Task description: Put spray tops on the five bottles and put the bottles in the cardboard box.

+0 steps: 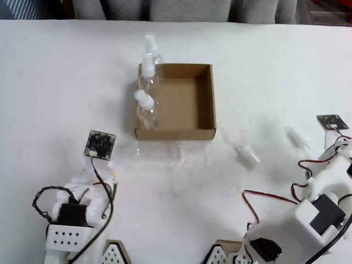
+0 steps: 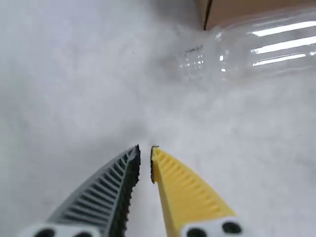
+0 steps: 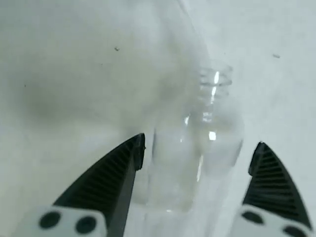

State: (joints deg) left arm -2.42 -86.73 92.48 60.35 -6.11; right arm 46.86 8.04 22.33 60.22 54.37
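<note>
The cardboard box [image 1: 192, 102] sits mid-table, and its corner [image 2: 222, 7] is seen from the left wrist. Three clear bottles with white spray tops [image 1: 149, 47] [image 1: 148, 71] [image 1: 146, 107] stand upright along its left wall, apparently inside. An uncapped clear bottle [image 1: 157, 149] [image 2: 252, 49] lies on the table in front of the box. My left gripper [image 2: 145, 150] is shut and empty, short of that bottle. My right gripper [image 3: 200, 143] is open, its fingers on either side of another uncapped clear bottle [image 3: 197, 163]. Two loose spray tops [image 1: 246, 155] [image 1: 296, 136] lie right of the box.
The left arm [image 1: 77, 209] is at the table's near left, the right arm [image 1: 313, 214] at the near right. The white table [image 1: 66, 82] stretches around the box. Chair backs [image 1: 187, 8] line the far edge.
</note>
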